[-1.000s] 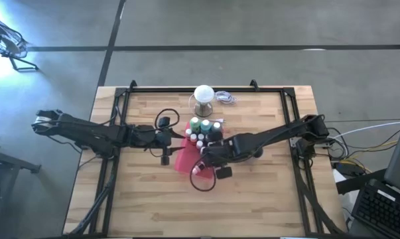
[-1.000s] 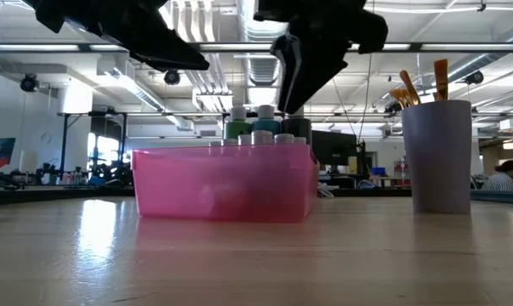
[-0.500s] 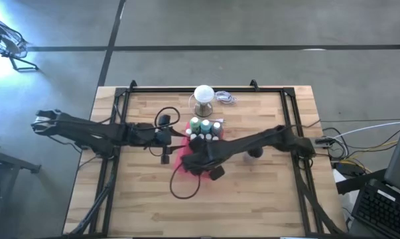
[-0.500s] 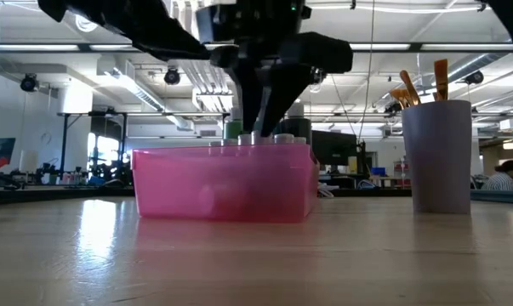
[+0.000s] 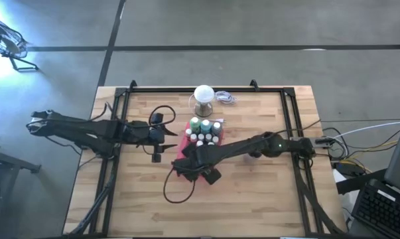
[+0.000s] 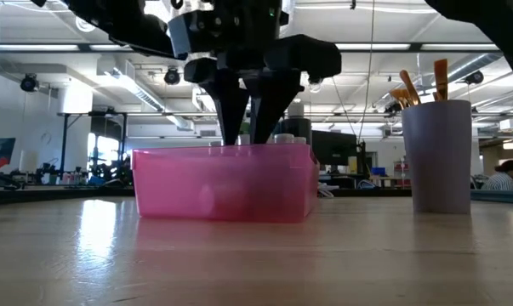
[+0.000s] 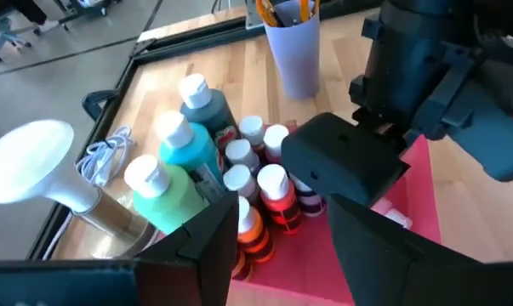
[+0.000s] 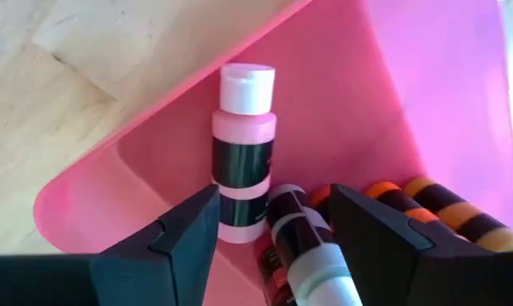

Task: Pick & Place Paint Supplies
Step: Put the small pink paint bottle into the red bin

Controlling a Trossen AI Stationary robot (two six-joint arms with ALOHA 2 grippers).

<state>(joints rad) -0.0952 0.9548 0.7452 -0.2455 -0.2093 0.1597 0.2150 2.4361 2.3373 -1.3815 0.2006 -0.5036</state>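
Right hand [image 8: 269,229] is positioned over the pink bin [image 8: 460,93], fingers spread apart with nothing between them. Through its wrist camera I see a pink bottle [image 8: 242,153] lying on the bin floor directly ahead of the gap, free of both fingers, and a dark bottle [image 8: 303,251] standing just beside it, touching or nearly so. Further in are orange-and-black striped bottles [image 8: 439,212]. I judge the pink bottle to be delivered and released.

On the high view the right hand [image 5: 193,166] sits at the 6 o'clock end of the bin [image 5: 184,135]. A cluster of upright white-capped bottles [image 5: 203,138] fills the 12 o'clock end, with the larger green and teal bottles [image 5: 200,125] at the far edge.

Left hand [image 5: 161,135] waits at 9 o'clock of the bin, above the bench [image 5: 253,199]. Its fingers [image 7: 213,242] stand apart and I see nothing held.

Status, as I judge it: most bottles are in the bin. The brushes [image 6: 418,85] stand in a grey cup [image 6: 441,157], on the bench well apart from the bin; whether they are to be moved I cannot tell. I see no loose bottles on the bench. The white ball-topped stand [image 5: 203,98] at 12 o'clock is not a supply.
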